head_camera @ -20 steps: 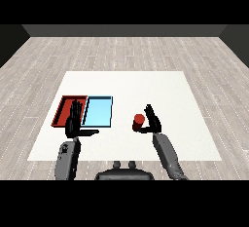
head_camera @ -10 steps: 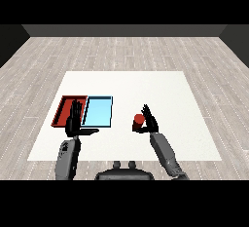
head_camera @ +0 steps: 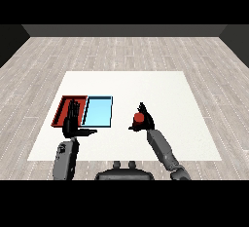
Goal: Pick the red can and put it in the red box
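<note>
Red can within right robot hand, fingers apparently curled round it (left spread).

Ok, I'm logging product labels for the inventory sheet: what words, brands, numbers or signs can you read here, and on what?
None can be read.
Red can: plain red where it shows, partly hidden by the right hand; no label can be made out.
Red tray: no marking.
Light blue tray: no marking.
White table: blank.
</note>
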Controlling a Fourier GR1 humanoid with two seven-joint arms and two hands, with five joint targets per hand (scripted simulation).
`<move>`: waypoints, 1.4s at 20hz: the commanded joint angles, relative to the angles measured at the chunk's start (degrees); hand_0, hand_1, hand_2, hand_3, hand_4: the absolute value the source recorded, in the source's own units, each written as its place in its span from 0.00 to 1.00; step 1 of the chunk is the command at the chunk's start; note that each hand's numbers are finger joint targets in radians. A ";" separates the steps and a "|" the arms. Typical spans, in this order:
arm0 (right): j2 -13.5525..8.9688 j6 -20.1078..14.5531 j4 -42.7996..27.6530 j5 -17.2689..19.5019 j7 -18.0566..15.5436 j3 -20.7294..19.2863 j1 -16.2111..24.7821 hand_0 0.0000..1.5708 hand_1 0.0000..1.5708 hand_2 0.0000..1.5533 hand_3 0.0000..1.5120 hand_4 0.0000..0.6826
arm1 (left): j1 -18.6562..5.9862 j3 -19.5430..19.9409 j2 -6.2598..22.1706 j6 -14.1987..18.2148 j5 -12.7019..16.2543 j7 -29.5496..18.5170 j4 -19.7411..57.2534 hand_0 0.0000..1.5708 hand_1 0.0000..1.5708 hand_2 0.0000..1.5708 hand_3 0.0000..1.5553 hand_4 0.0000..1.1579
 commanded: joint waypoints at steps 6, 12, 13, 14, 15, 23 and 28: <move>0.00 -4.12 10.65 -3.39 -4.26 3.95 -6.93 0.00 0.00 0.00 0.00 0.00 | 2.15 -1.63 -1.67 1.66 -1.49 -0.39 -2.71 0.00 0.00 0.00 0.00 0.00; 0.00 -15.76 7.92 -4.46 -1.27 6.08 -5.42 0.80 0.80 0.85 0.85 0.39 | 1.94 -0.48 -0.69 1.06 -1.61 -1.67 0.09 0.00 0.00 0.00 0.00 0.00; 0.00 -17.02 9.52 -4.74 0.15 5.64 -7.98 0.94 0.94 0.95 0.95 0.83 | 2.96 -1.80 -1.48 1.89 -2.81 -1.61 -1.62 0.00 0.00 0.00 0.00 0.00; 0.00 -18.42 12.59 -9.44 -3.04 9.27 -8.96 0.93 0.93 0.94 0.94 0.90 | 0.99 -0.03 0.54 -0.46 0.96 2.68 -3.72 0.00 0.00 0.00 0.00 0.00; 0.00 -19.37 9.49 -7.72 -4.36 10.54 -4.01 0.93 0.93 0.94 0.94 0.90 | -0.28 0.43 0.26 -0.13 -0.50 -1.29 1.76 0.00 0.00 0.00 0.00 0.00; -2.22 -17.78 1.79 -0.73 3.20 7.24 -4.00 0.94 0.94 0.93 0.92 0.88 | -0.02 -4.22 -3.19 4.56 -4.26 -1.39 0.45 0.00 0.00 0.00 0.00 0.00; -2.18 -21.52 -7.94 3.07 4.93 9.14 -0.24 0.92 0.92 0.93 0.91 0.89 | -2.67 -1.58 -0.45 0.75 -1.11 -1.16 3.47 0.00 0.00 0.00 0.00 0.00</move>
